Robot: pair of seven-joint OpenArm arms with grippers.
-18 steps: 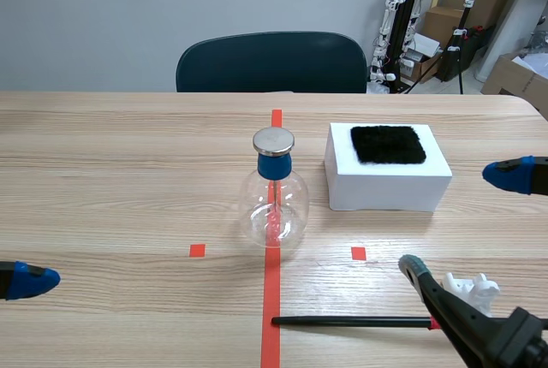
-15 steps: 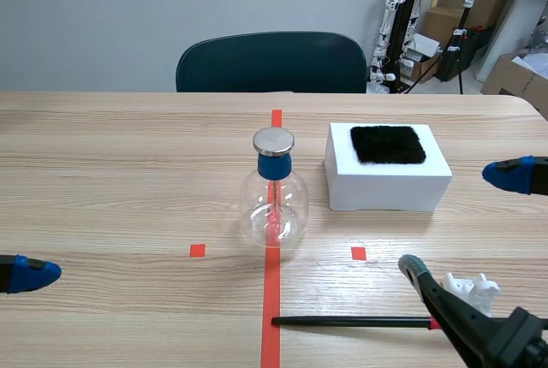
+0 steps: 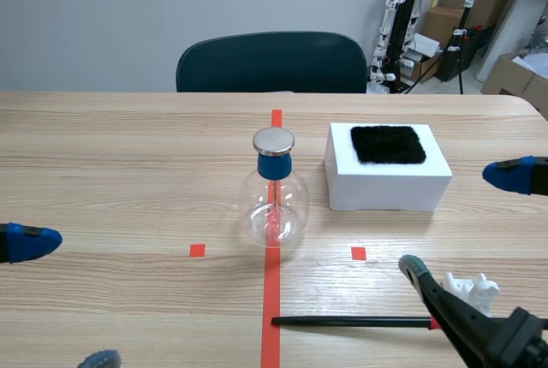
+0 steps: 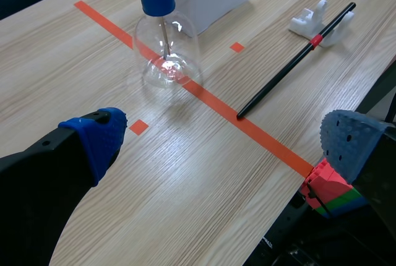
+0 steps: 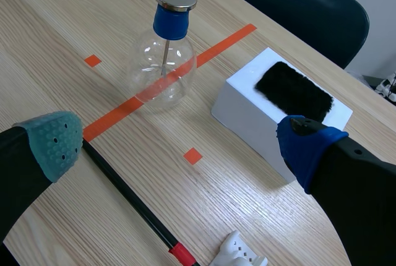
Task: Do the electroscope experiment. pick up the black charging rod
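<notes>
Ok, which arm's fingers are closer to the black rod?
The right arm's fingers: the black rod passes right beside one of them. The left arm's fingers are across the table.

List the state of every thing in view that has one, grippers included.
black charging rod: lying on the table, not gripped.
electroscope flask: upright, stoppered.
black fur pad: lying flat on top of the white box.
left gripper: open, holding nothing.
right gripper: open, holding nothing.
</notes>
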